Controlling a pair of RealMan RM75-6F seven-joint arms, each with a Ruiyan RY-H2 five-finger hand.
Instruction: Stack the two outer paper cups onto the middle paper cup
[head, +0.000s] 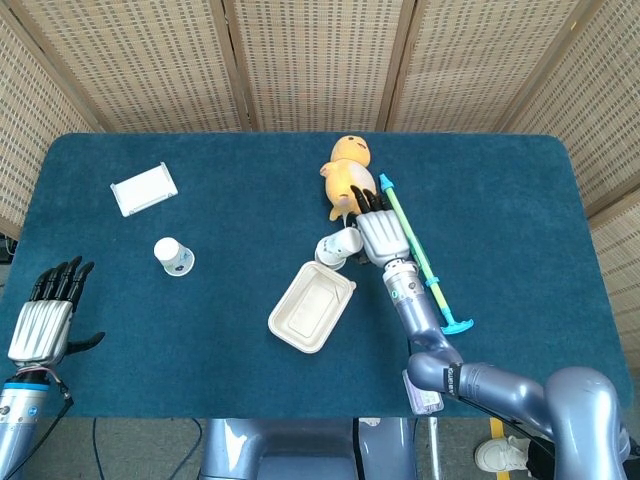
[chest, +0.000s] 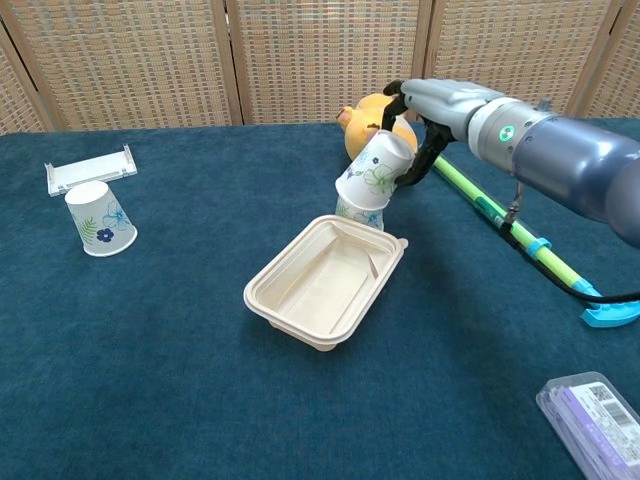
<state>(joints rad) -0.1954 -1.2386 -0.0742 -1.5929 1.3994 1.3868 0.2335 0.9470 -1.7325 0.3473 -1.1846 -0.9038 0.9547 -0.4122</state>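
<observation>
A staged robot test area is suggested: a surface (head: 500, 200) covered in dark blue carpet-like cloth is backed by woven folding screens (head: 310, 60), and unrelated props are scattered on it, such as a plush toy (head: 347, 172) and a takeaway tray (chest: 325, 280).
</observation>
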